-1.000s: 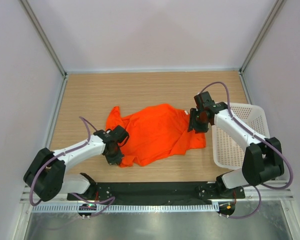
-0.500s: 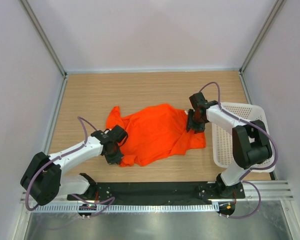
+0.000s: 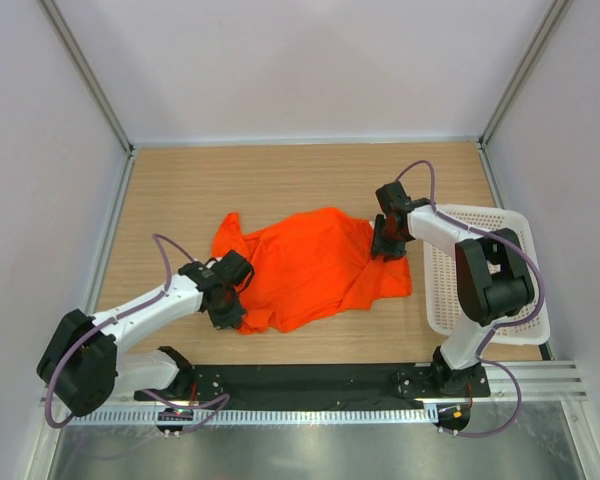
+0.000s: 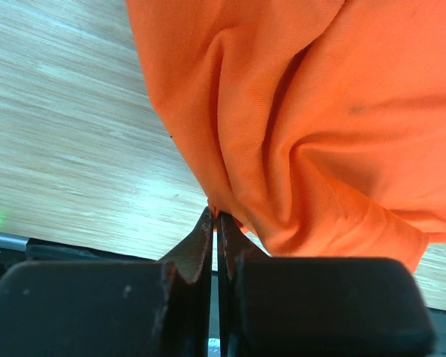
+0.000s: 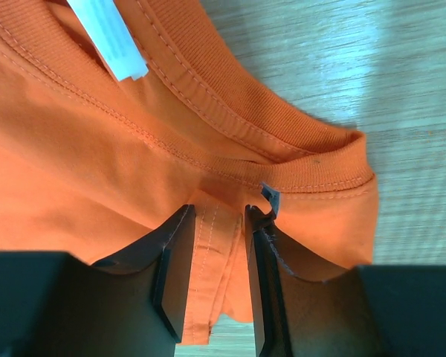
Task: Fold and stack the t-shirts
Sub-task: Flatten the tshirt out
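At the middle of the wooden table (image 3: pixel 230 185), loosely spread and wrinkled: one orange-red t-shirt (image 3: pixel 315 265), with its right edge near the white lattice basket (image 3: pixel 450 300), seemingly not touching it. Probably very light, soft and limp. Expect sagging and folding on itself when lifted; no stiffness, nothing fragile, little slip against the pads. Better to take it by the hems, the seams or the ribbed collar (image 5: pixel 267 119), where the cloth is thicker.

Left gripper (image 4: pixel 215 223): clenched, pinching a thin fold at the near left edge of the shirt. Right gripper (image 5: pixel 217 223): down on the shoulder seam just beside the collar, jaws slightly apart with cloth between them; cannot tell whether really clamped.

Inside the collar, a small white tag (image 5: pixel 108 33), with no readable writing. No print or brand visible anywhere else.
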You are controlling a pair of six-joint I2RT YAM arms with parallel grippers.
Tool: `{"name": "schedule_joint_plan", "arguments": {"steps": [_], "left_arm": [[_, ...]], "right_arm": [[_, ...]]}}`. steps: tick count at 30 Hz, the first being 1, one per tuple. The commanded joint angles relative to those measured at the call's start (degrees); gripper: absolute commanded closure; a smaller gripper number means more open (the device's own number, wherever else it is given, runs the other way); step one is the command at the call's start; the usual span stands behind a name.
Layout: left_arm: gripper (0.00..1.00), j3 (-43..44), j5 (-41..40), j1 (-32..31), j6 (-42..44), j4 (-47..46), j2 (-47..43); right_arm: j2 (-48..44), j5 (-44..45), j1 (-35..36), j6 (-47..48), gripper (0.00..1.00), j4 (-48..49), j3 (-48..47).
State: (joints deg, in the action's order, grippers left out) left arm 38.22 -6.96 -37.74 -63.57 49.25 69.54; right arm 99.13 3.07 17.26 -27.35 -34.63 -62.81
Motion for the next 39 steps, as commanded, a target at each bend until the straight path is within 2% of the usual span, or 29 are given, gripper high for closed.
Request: {"name": "schedule_joint_plan", "arguments": {"steps": [1, 9, 10, 12, 16, 21, 23, 29, 33, 39], "left_arm": [[1.00, 1.2, -0.2, 0.4, 0.9, 1.4, -1.4], [1.00, 0.8, -0.1, 0.4, 1.2, 1.1, -1.7], [1.00, 0.9, 0.1, 0.4, 1.3, 1.1, -1.8], [1.00, 1.0, 0.1, 0.4, 1.3, 1.4, -2.1], [1.00, 1.5, -0.3, 0.4, 0.6, 3.3, -3.8], [1.00, 5.3, -3.9, 0.4, -1.0, 9.7, -8.4], [1.00, 7.6, -5.2, 0.4, -1.1, 12.5, -10.8], [1.00, 24.5, -11.4, 0.4, -0.9, 25.7, -12.7], [1.00, 32.9, -14.5, 0.5, -0.9, 30.0, -13.1], [1.00, 52.0, -24.9, 0.5, 0.9, 36.7, -10.3]], "right_arm": [[0.0, 0.5, -0.3, -0.9, 0.60, 1.5, -1.8], [0.1, -1.3, -1.3, -1.3, 0.63, 2.6, -0.9], [0.0, -1.5, -1.3, -1.5, 0.70, 2.6, -0.8], [-0.3, -1.8, -1.3, -2.0, 0.76, 2.7, -0.7], [-3.1, -1.2, -1.3, -3.1, 0.99, 3.0, 0.3], [-9.8, 3.3, -1.3, -3.7, 0.99, 0.3, -3.5], [-13.8, 6.2, -1.4, -4.0, 0.99, -1.8, -7.9], [-22.2, 10.2, -2.8, -5.3, 0.99, -5.8, -21.9], [-25.5, 10.8, -3.1, -5.5, 0.99, -6.7, -26.7], [-29.0, 9.1, -3.2, -8.1, 0.99, -5.7, -33.4]]}}
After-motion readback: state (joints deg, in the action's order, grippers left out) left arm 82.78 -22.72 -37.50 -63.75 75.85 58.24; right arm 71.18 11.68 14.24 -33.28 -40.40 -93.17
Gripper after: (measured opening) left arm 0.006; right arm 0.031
